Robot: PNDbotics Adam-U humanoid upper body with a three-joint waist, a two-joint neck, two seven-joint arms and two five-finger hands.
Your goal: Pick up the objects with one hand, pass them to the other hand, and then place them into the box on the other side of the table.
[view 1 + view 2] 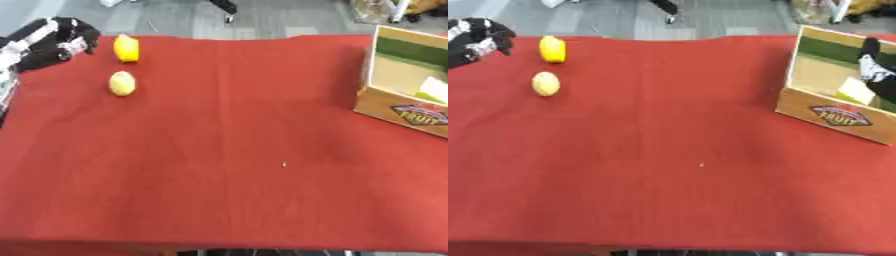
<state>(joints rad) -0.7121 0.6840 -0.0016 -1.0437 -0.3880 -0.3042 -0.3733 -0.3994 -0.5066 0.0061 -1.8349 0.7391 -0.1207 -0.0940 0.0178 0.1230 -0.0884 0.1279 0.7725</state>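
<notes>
Two yellow fruits lie at the far left of the red table: a bright yellow one (127,48) and, nearer to me, a paler rounded one (122,83). My left hand (54,41) hovers just left of the bright one, apart from it, with relaxed fingers and nothing in them. At the right edge stands a cardboard box (833,116) with a fruit label on its front wall. My right hand (874,70) is above the box, and there is a pale yellow-green thing (853,91) inside it. The hand does not touch that thing.
A red cloth (227,150) covers the whole table, with a tiny speck (283,163) near the middle. Grey floor lies beyond the far edge. The table's front edge runs along the bottom of both views.
</notes>
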